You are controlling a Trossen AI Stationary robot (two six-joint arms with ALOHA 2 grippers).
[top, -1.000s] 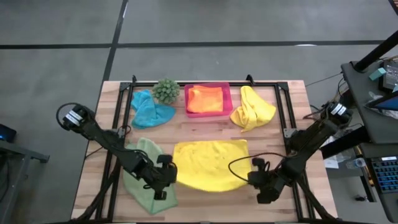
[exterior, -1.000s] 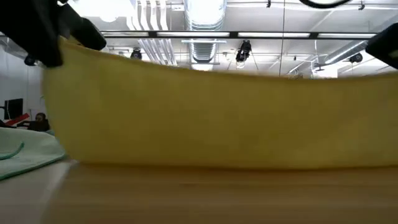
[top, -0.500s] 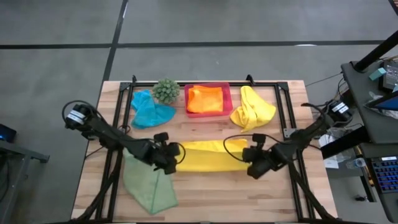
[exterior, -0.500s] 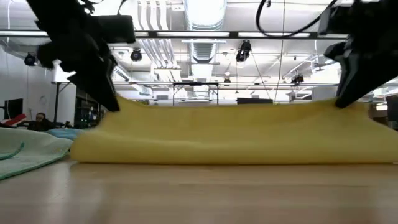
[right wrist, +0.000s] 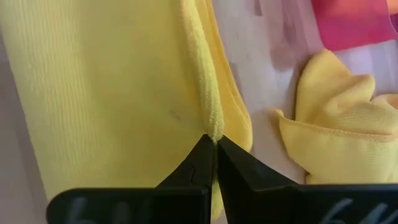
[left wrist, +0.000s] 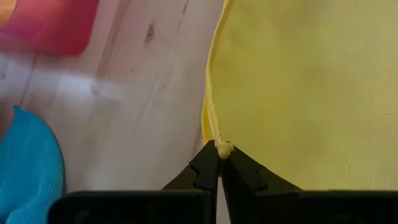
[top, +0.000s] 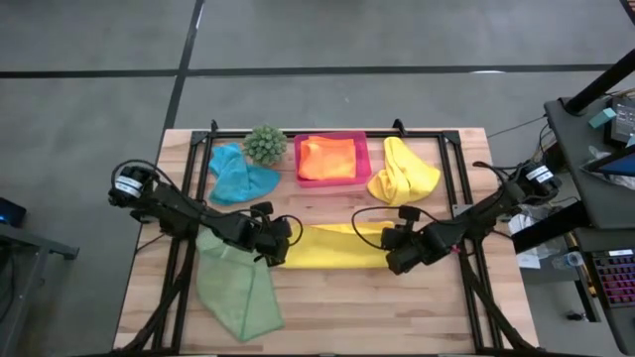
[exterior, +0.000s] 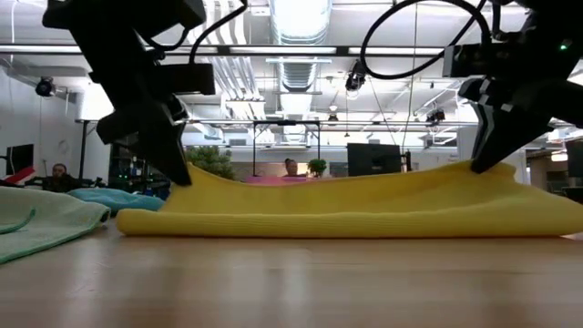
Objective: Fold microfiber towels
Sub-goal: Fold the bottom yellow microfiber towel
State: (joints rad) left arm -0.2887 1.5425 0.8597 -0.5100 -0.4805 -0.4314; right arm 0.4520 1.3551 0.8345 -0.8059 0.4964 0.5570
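A yellow towel (top: pixel 332 246) lies folded over into a long strip in the middle of the table; it also shows in the low view (exterior: pixel 346 208). My left gripper (top: pixel 281 241) is shut on the strip's left end. My right gripper (top: pixel 392 241) is shut on its right end. A light green towel (top: pixel 233 293) lies at the near left. A teal towel (top: pixel 238 177) and a second, crumpled yellow towel (top: pixel 402 174) lie at the back. An orange towel (top: pixel 327 157) lies in the pink tray (top: pixel 363 139). My left gripper pinches the upper layer's edge at its left corner (left wrist: pixel 222 148) between its two fingertips, slanting down from the table's left. That corner (exterior: pixel 187 175) is held a little above the table, and the towel's lower layer lies down. My right gripper pinches the upper layer's edge at its right corner (right wrist: pixel 215 132) between its two fingertips, slanting down from the table's right. That corner (exterior: pixel 474 169) is raised a little, and the upper layer sags between the two grippers onto the lower one.
A small spiky green plant (top: pixel 264 145) stands at the back between the teal towel and the pink tray. A black frame (top: pixel 448 149) runs along the table's sides and back. Bare wood (top: pixel 367 307) lies near the front edge.
Both grippers, staying shut, have carried the yellow towel's near edge toward the table's far edge and a little down. The towel, spread out with its near edge lifted before, is now folded over on itself into a narrow strip; its far part stayed on the table.
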